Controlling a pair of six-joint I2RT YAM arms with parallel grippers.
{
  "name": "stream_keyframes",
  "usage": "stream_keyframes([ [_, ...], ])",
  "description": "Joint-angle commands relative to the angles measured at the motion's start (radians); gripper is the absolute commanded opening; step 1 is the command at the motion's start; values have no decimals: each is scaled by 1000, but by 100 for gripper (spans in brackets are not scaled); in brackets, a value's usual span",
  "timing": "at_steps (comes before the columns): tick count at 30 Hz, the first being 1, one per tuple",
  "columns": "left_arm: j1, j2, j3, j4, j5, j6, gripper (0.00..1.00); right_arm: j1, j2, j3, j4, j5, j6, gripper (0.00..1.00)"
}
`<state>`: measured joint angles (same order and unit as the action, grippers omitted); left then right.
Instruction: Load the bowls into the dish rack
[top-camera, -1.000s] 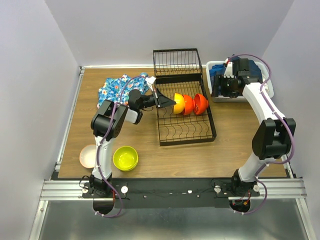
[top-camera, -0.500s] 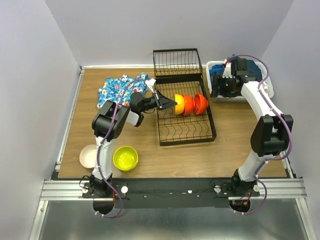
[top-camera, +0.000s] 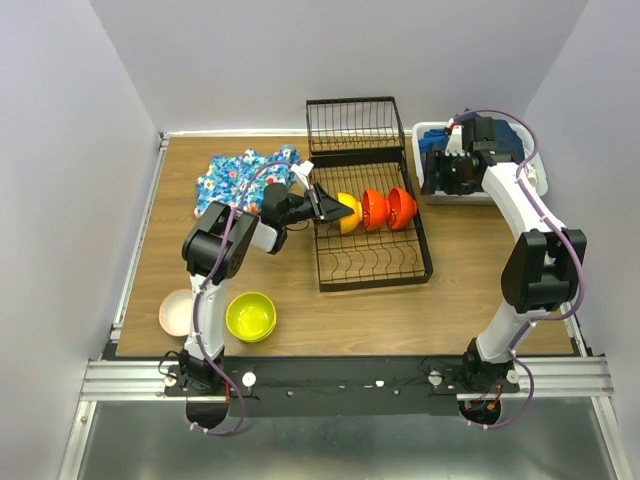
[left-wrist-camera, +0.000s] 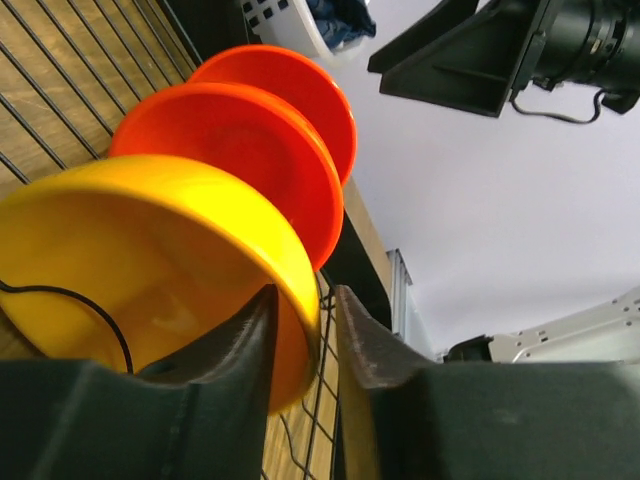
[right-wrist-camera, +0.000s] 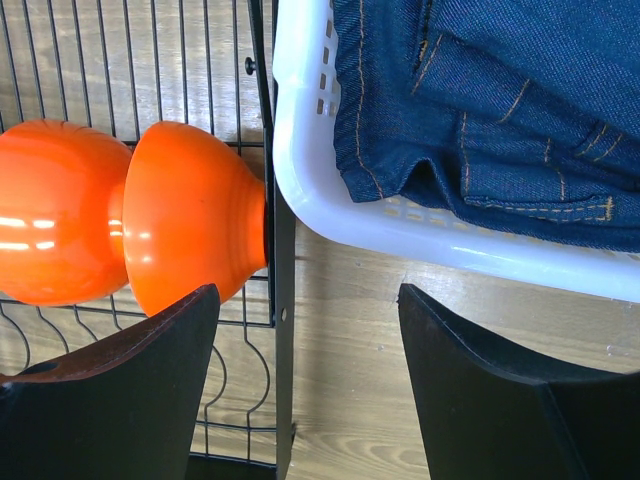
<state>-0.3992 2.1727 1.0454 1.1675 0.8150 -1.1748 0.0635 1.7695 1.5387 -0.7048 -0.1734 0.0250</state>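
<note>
The black wire dish rack (top-camera: 372, 262) lies mid-table with its end section (top-camera: 352, 124) raised. Two red-orange bowls (top-camera: 373, 208) (top-camera: 400, 206) stand on edge in it. My left gripper (top-camera: 327, 206) is opening at the rim of a yellow-orange bowl (top-camera: 347, 213) at the rack's left side. In the left wrist view one finger (left-wrist-camera: 230, 350) is inside this bowl (left-wrist-camera: 150, 250) and the other is outside the rim. A lime-green bowl (top-camera: 251, 316) and a pale pink bowl (top-camera: 176, 312) sit near the front left. My right gripper (top-camera: 447, 172) is open and empty. No blue bowl shows.
A white plastic basket (top-camera: 428, 133) of dark blue jeans (right-wrist-camera: 500, 100) stands right of the rack, with my right gripper (right-wrist-camera: 310, 340) over the gap between them. A blue floral cloth (top-camera: 240, 170) lies at the back left.
The yellow-orange bowl has moved slightly left, away from the two red-orange bowls. The right arm has barely moved.
</note>
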Motion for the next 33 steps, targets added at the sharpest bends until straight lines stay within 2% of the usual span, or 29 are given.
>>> stream_keyframes([
  [1,2,-103,-16,-116,4,171,40,2,16,21,10,-8,10,80],
  [9,2,-183,-7,-434,1,403,49,1,8,8,22,-18,23,81],
  [14,3,-220,15,-645,-54,523,52,1,2,-3,27,-23,27,81],
  [28,17,-335,7,-813,-103,696,58,1,-41,-49,51,-35,33,81],
  [33,10,-372,50,-959,-175,770,58,1,-67,-72,53,-37,38,81],
])
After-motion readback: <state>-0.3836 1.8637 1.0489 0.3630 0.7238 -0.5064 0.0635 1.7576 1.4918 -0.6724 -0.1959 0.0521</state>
